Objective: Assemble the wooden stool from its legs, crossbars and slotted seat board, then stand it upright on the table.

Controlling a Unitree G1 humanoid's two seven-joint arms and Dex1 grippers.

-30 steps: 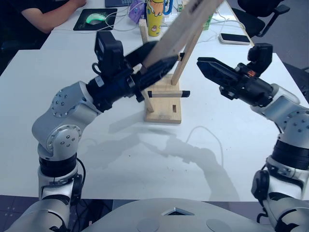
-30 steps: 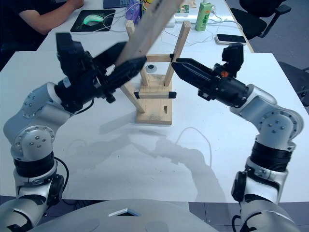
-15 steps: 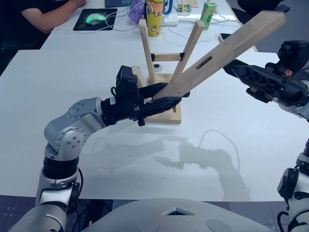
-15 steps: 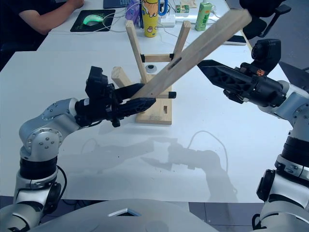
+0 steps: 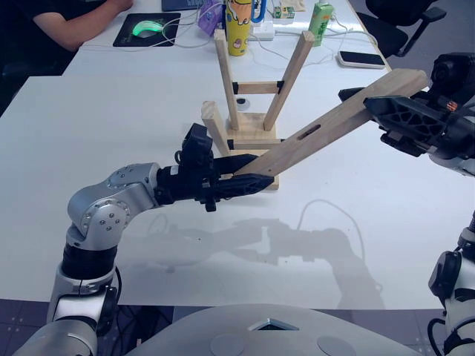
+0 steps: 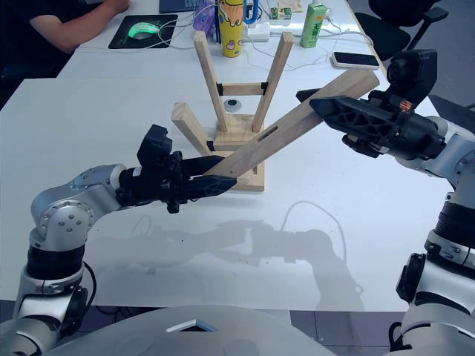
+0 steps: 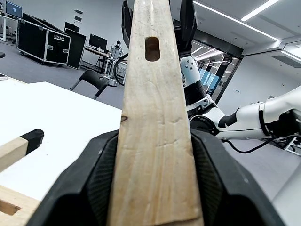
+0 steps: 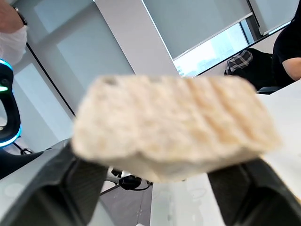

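On the white table, just behind the arms, a half-built stool frame is sitting. Two long legs are rising from a flat base piece, with a black-tipped crossbar joining them. A shorter leg is leaning off to the left.

In front of it we are seeing a long board slanting up from low on the left to high on the right, above the table. An oval slot is cut through its face.

The left gripper is clamping the board's low end flat between both fingers, close above the table and just in front of the base piece. The right gripper is sitting at the board's high end. There we cannot tell whether it is gripping the wood.

On the far desk a yellow cup is showing a cartoon figure. A green carton beside it is carrying print too small for us to read. A phone and a black mouse pad are lying there too.
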